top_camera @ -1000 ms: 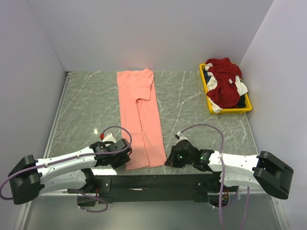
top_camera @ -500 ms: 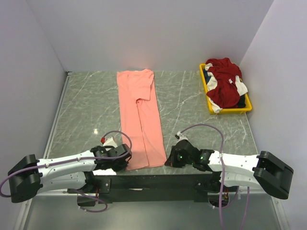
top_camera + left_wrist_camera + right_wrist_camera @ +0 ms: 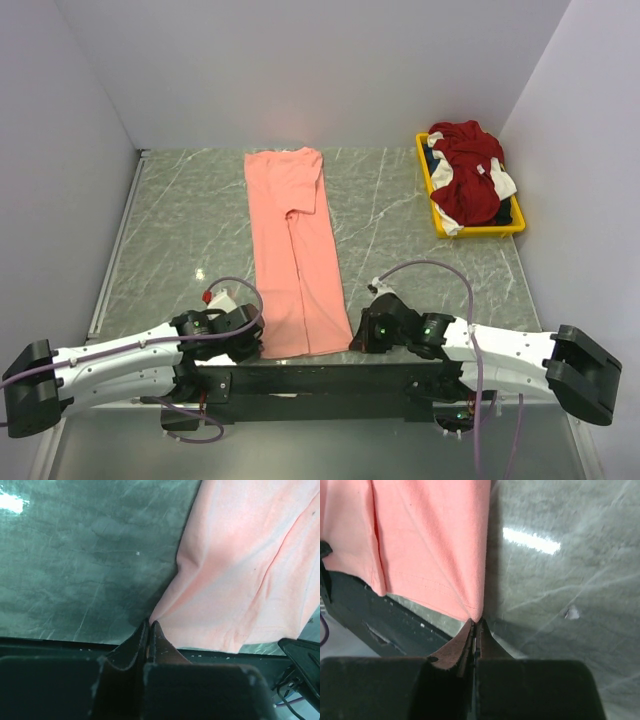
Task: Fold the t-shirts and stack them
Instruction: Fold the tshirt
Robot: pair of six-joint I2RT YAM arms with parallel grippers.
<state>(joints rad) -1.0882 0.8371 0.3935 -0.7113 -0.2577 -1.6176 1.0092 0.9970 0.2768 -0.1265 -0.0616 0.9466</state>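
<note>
The salmon-pink t-shirt [image 3: 293, 250] lies as a long narrow strip down the middle of the table, its near hem at the front edge. My left gripper [image 3: 256, 347] is shut on its near left corner [image 3: 156, 615]. My right gripper [image 3: 352, 340] is shut on its near right corner [image 3: 476, 614]. Both corners are pinched into points between the fingertips. The dark red t-shirt with white parts [image 3: 468, 180] lies crumpled in the yellow tray, over some dark blue-black cloth [image 3: 512, 212].
The yellow tray [image 3: 482, 231] sits at the far right against the wall. The grey marble table [image 3: 180, 230] ends at a dark front rail [image 3: 310, 378] just below the shirt's hem. White walls close in the left, back and right.
Both grippers have drawn back toward the front edge with the shirt's near corners, pulling the hem nearer and the strip straighter. The left arm has swung further left and down.
</note>
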